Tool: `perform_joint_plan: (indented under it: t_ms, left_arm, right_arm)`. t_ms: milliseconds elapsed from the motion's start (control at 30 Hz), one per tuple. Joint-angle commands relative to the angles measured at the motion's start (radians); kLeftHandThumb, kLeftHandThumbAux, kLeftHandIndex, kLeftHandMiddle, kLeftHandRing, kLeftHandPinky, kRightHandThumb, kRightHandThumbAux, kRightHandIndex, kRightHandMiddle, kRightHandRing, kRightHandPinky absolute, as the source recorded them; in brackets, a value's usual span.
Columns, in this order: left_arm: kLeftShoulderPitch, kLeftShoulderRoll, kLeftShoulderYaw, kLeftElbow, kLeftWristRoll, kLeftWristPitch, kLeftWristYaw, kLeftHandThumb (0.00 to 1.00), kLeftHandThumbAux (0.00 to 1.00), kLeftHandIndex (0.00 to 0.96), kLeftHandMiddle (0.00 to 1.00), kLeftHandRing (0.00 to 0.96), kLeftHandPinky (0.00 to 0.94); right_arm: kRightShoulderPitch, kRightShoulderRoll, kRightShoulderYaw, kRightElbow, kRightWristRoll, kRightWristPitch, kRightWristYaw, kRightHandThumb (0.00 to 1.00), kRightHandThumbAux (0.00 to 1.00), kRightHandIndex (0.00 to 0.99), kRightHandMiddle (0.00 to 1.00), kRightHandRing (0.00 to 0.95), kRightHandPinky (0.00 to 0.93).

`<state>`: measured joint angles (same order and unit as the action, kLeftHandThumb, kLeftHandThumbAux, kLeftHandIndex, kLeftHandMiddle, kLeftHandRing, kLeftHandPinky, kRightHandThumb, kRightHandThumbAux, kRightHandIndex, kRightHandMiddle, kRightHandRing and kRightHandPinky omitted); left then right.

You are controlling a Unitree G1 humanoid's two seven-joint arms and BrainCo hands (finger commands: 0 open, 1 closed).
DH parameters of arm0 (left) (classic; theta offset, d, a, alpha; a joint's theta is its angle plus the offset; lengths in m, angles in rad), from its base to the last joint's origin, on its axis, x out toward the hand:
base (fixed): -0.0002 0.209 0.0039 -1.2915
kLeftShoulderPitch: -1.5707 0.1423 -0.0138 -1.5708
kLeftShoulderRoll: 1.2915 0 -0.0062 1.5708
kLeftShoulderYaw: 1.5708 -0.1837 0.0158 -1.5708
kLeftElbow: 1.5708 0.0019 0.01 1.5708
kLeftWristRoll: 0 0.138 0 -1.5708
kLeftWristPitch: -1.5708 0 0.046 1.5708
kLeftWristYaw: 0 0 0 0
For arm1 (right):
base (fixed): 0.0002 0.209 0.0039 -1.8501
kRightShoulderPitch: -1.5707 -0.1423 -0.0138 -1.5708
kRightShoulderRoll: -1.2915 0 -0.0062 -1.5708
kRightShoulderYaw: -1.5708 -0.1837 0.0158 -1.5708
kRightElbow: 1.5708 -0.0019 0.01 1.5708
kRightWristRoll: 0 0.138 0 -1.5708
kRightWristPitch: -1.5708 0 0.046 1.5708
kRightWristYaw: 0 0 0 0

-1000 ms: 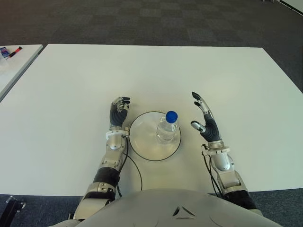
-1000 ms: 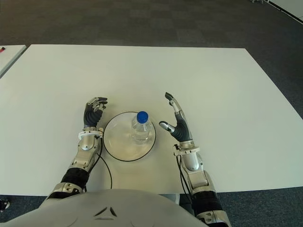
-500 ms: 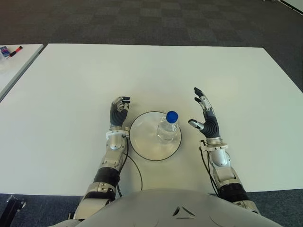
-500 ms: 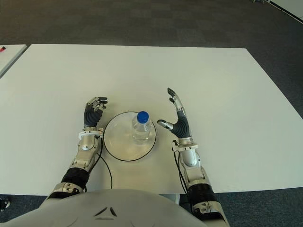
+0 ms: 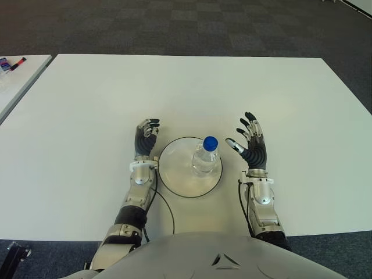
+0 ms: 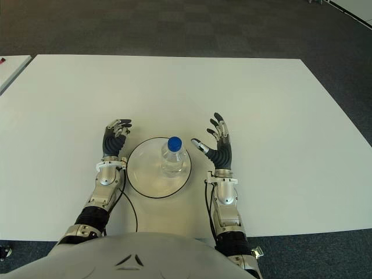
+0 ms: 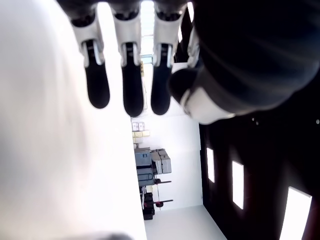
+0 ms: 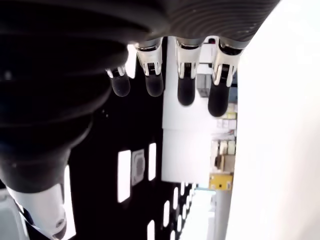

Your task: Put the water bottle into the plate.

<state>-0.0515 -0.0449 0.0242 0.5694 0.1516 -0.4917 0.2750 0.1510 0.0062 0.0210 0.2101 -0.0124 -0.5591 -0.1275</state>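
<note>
White desk (image 5: 192, 87) fills most of the view, bare apart from my setup near its front edge. Plate (image 5: 177, 177) sits close to that edge, roughly mid-width. Water bottle (image 5: 206, 158) stands upright inside the plate, on its right half, blue cap up.

My right hand (image 5: 251, 149) is just right of the plate, fingers spread, holding nothing, clear of the bottle. My left hand (image 5: 145, 139) shows just left of the plate, fingers loosely curled around nothing, idle.

My read: placement is done, my empty right hand is starting to close. Next move only calls for curling the right hand's fingers closed about where it is, without clipping the bottle, which looks tippy.

Room: wide open desk to the right and toward the far edge; front edge is close behind both wrists.
</note>
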Motion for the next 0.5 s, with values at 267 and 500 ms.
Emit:
perform_joint_plan:
  t_ms: [267,500]
  left_arm:
    - [0.009,0.008,0.003,0.008,-0.012,0.005,-0.009,0.715,0.710,0.411,0.338,0.349,0.374]
    - [0.008,0.008,0.005,0.009,-0.029,0.012,-0.018,0.716,0.711,0.410,0.354,0.362,0.386]
  right_arm:
    - [-0.008,0.063,-0.045,0.028,0.045,0.026,-0.003,0.644,0.730,0.398,0.482,0.525,0.563]
    - [-0.013,0.073,-0.042,0.024,0.066,0.053,0.015,0.693,0.724,0.427,0.610,0.639,0.648]
